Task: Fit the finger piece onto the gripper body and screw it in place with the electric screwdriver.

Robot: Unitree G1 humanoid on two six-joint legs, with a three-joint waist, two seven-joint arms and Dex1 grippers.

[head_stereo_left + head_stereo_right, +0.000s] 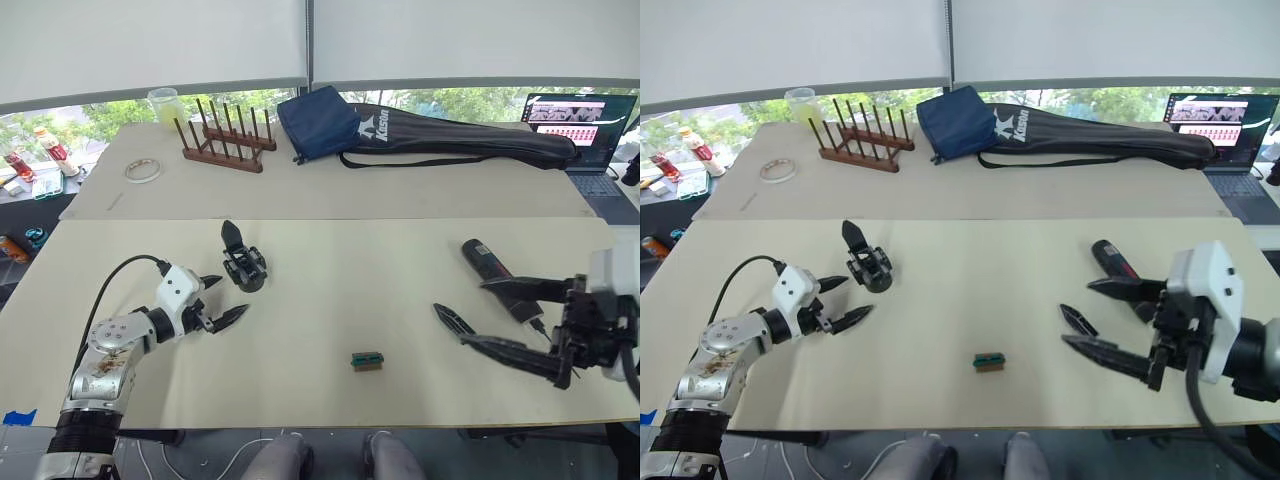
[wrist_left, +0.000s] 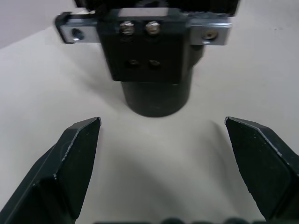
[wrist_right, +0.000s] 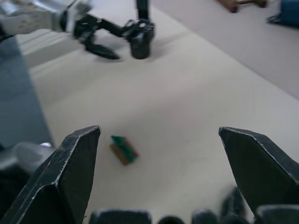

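Left pincer stood wide open and empty just beside the body, which sat upright on the tabletop. Right pincer was also spread wide and empty, held well above the finger piece, with the screwdriver lying just behind. Risks: a closing left pincer could tip or shove the small body; the right's tips could skid the flat-lying finger piece aside, or nudge the screwdriver instead.

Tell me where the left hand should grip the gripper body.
Probably the round base of the gripper body, approached from the robot's side. The left hand is open, facing it, and the base fits between the fingers; the pointed finger above stays free.
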